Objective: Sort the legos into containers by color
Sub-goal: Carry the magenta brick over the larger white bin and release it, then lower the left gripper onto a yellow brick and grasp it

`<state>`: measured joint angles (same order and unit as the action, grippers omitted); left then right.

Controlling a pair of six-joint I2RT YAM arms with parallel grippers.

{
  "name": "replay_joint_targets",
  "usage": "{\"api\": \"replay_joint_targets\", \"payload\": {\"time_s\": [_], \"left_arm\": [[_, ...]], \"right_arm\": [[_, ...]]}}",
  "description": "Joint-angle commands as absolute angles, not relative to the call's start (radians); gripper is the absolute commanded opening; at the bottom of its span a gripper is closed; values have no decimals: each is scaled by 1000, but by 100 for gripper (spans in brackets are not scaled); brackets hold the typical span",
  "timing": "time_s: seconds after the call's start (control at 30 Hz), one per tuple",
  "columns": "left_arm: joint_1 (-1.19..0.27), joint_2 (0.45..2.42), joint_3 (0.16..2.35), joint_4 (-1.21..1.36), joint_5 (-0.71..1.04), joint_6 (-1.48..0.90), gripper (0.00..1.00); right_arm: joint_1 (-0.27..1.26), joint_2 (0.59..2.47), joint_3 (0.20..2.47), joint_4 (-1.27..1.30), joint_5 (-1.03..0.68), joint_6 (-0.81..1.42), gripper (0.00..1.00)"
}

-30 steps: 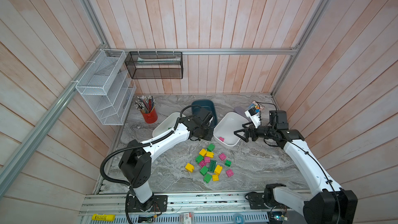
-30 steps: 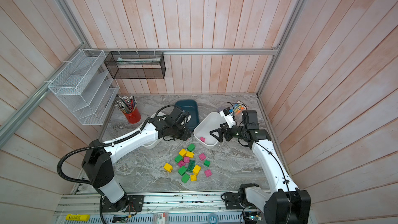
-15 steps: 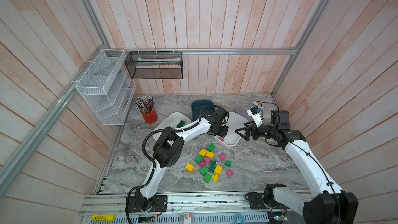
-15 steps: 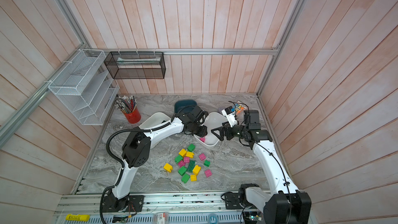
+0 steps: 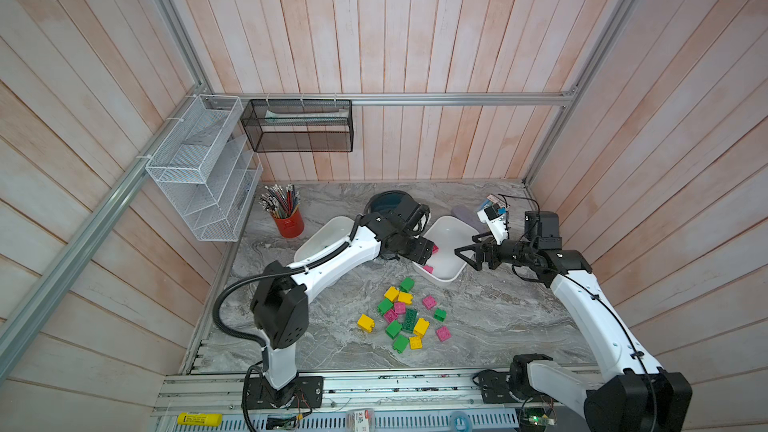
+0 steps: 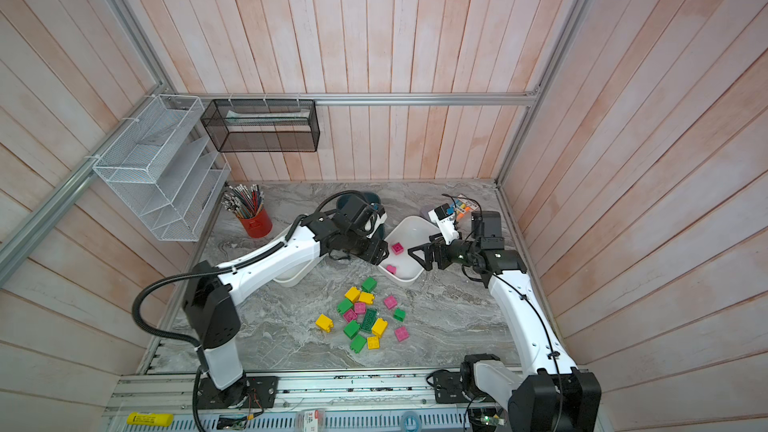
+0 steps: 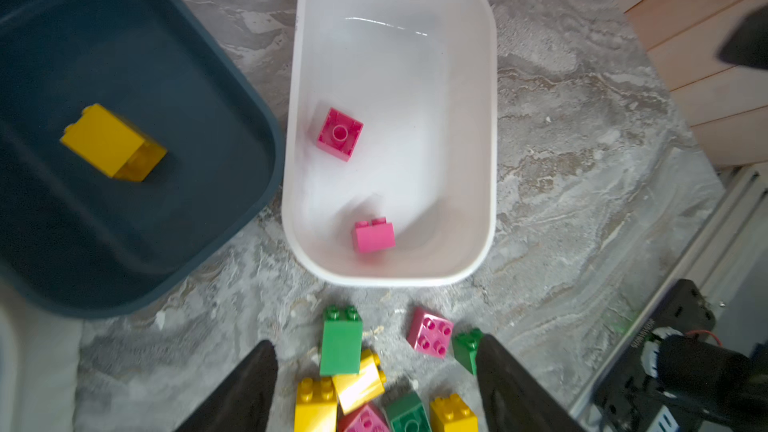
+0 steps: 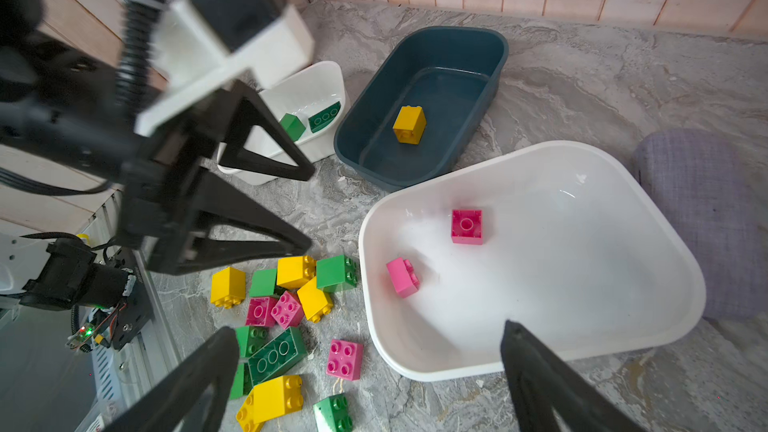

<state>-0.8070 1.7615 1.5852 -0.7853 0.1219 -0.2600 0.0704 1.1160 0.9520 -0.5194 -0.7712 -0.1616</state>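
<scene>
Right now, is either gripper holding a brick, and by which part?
Nothing is held: the left gripper and the right gripper both stand open, with no brick between the fingers.

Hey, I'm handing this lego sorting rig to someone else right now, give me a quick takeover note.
Left end effector: open, empty, at the left edge of the right-hand white plastic tub.
Right end effector: open, empty, at that tub's right side.
Done: two pink studded bricks in that tub; one yellow brick in the dark teal plastic tub; two green bricks in the other white tub.
Left: about fifteen green, yellow and pink bricks in a loose pile on the grey marble table.
</scene>
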Motion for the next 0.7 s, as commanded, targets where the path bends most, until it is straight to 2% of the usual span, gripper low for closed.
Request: {"api": "replay_joint_targets", "payload": {"time_s": [0.0,0.17,0.33,0.4,0.57,0.67], "left_arm": [[-811,1644,1425,-895,84,-356,78],[-810,1499,1233,-974,-23,-594,78],[-826,1459,1114,-994,-47,-822,78],[-834,1451,1095,-1016,-107,-928,78],[-845,1427,1004,-898,-47,-1108,78],[-859,1481,1025,-967,-66,-1178,77]], "right_arm": [[68,1097,947,-513,-804,-166,98],[72,1100,929,-499,-817,-159,98],[78,1109,926,-491,-825,-155,98],[84,1114,924,-489,-826,-154,98],[105,1127,913,-473,-836,-137,98],[121,1151,933,-486,-840,-136,98]]}}
